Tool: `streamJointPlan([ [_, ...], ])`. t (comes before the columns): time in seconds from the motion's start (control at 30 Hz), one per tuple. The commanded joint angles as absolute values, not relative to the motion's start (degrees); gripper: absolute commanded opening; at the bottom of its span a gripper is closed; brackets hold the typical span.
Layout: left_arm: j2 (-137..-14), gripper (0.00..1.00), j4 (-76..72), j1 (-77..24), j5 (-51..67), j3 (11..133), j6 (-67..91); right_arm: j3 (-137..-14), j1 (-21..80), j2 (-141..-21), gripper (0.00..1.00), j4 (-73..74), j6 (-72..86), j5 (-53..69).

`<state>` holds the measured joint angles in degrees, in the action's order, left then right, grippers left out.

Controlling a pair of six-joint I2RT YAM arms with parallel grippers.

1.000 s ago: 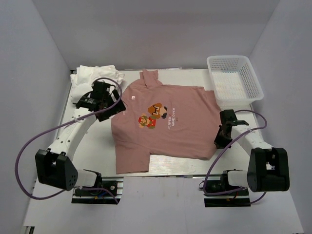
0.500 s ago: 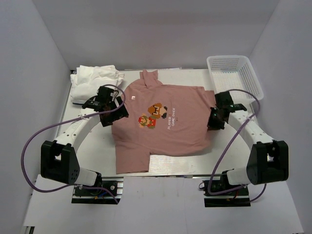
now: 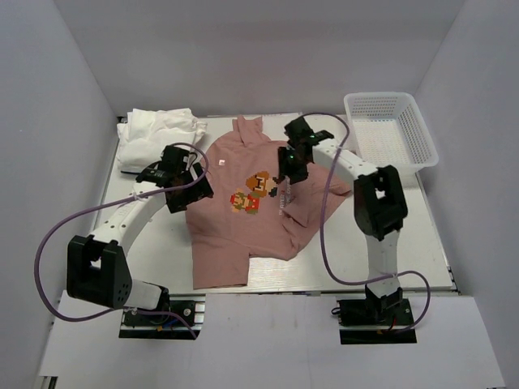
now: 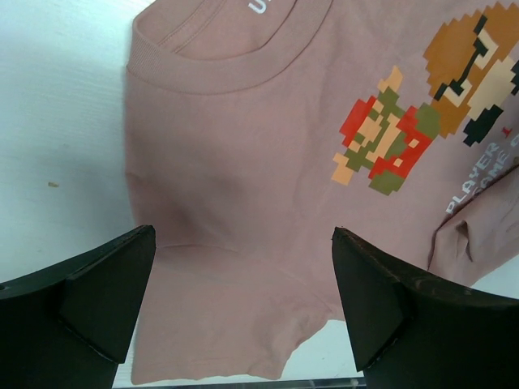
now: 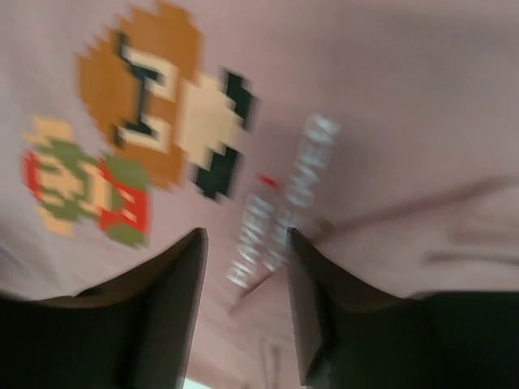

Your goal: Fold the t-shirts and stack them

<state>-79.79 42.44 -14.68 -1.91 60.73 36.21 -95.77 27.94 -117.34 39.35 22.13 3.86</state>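
Pink t-shirt (image 3: 235, 231) flat on table (image 3: 413, 235), print up, its right side folded over toward middle. White t-shirts (image 3: 158, 130) piled at far left corner. Left gripper (image 4: 243, 284) spread fully, just above collar side, holding nothing. Right gripper (image 5: 246, 255) over print, jaws partly apart, seemingly empty; view blurred.

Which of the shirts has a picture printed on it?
The pink shirt, lying in the middle; the white shirts piled at the far left show none.
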Motion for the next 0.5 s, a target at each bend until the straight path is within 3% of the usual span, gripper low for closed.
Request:
streamJointPlan([
  [0.0, -76.73, 1.0, 43.07, -14.5, -1.41, 59.68, 35.77, -102.47, 29.44, -119.61, 0.65, 42.97, 21.71, 3.34],
  [0.17, -78.12, 1.0, 40.97, -14.5, -0.62, 58.54, 35.24, -95.04, 28.57, -113.3, 0.7, 39.56, 22.85, 1.5],
  [0.3, -80.77, 1.0, 39.46, -14.5, 1.66, 58.54, 34.19, -85.45, 27.42, -104.18, 0.83, 36.83, 23.64, 1.75],
  [0.33, -81.9, 1.0, 38.68, -14.5, 1.67, 58.54, 34.19, -79.69, 26.9, -101.54, 0.9, 35.26, 23.99, 2.8],
  [0.47, -84.19, 1.0, 34.9, -14.5, 4.92, 57.48, 33.49, -69.36, 26.02, -95.9, 0.9, 30.25, 24.61, 5.01],
])
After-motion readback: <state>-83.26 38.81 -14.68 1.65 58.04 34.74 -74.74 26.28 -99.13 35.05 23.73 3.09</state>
